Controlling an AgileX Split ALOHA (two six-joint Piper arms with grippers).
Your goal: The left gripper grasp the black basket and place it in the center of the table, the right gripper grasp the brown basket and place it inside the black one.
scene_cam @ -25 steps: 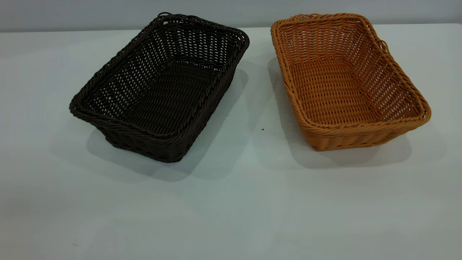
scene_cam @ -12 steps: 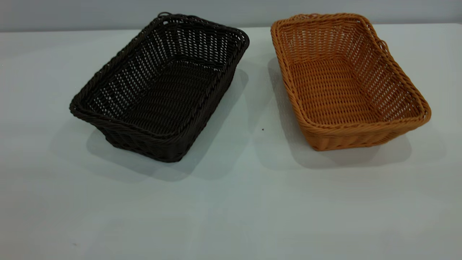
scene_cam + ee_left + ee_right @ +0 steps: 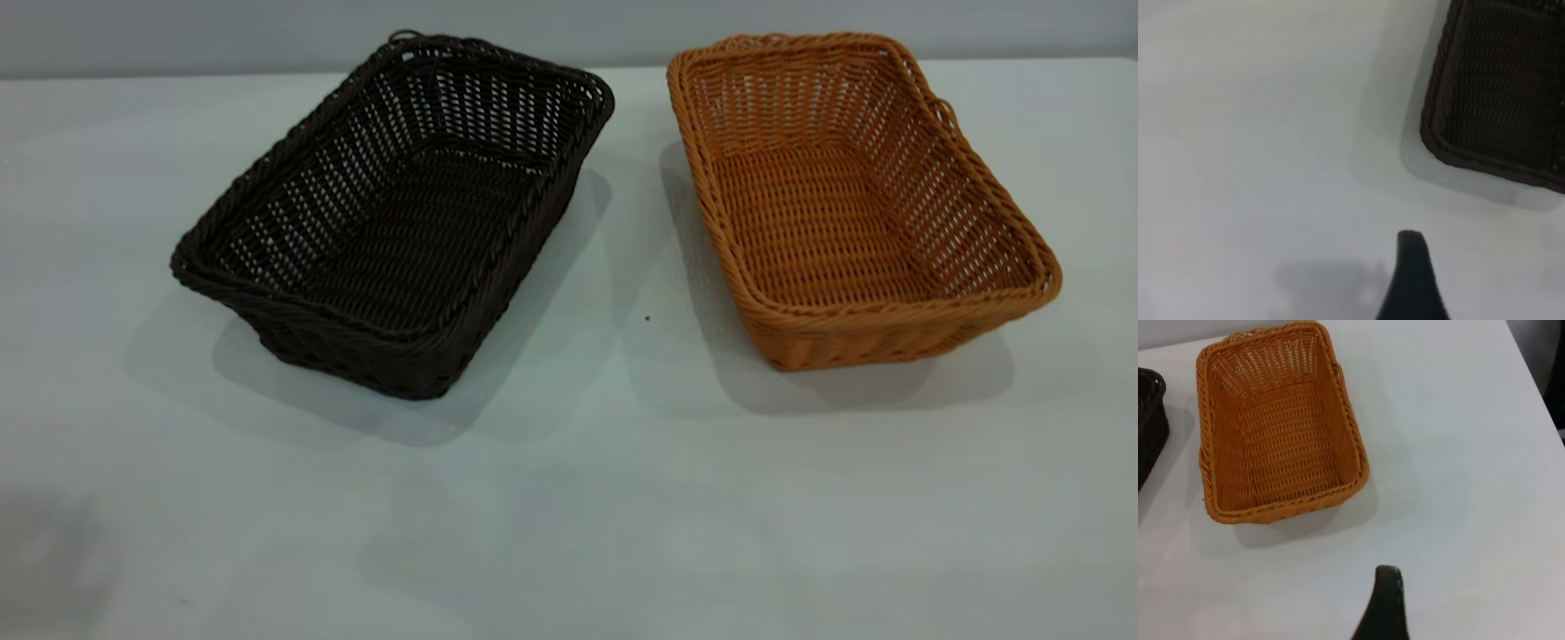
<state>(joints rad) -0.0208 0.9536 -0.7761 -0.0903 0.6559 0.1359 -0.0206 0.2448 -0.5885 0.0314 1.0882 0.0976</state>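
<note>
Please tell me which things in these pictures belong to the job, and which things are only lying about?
For the job:
black basket, at the table's left
brown basket, at the right, apart from the black one
table
left gripper, off the black basket
right gripper, off the brown basket

Lying about:
a small dark speck between the baskets

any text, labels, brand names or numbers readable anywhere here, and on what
None: no picture shows any word, number, label or sign.
black basket: plain dark weave, no tag.
brown basket: plain orange-tan weave, no tag.
table: bare white top, unmarked.
left gripper and right gripper: only a plain black finger shows on each.
</note>
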